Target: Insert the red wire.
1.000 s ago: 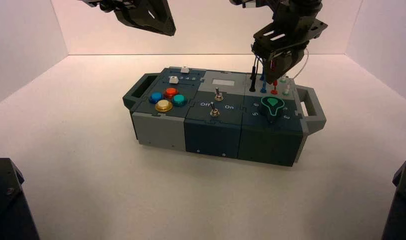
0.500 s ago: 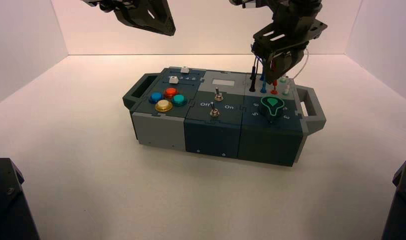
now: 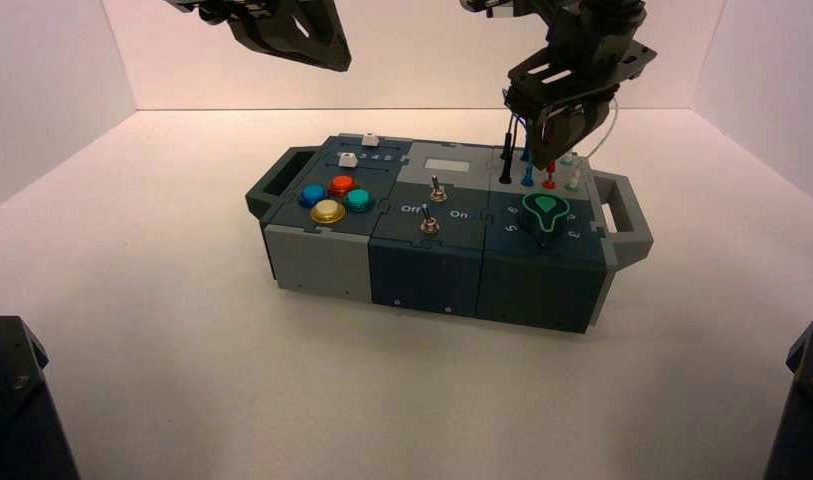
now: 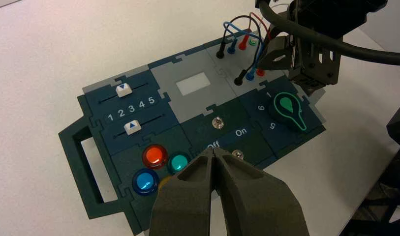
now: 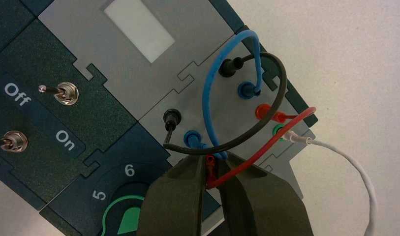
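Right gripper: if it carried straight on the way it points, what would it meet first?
Probably the grey panel near the front red socket; the right gripper has the red plug between its fingers. How much depth remains is unclear.

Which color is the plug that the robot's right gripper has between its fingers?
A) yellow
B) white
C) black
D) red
D: in the right wrist view, a red plug sits between the fingers of the right gripper, with the red wire looping away from it.
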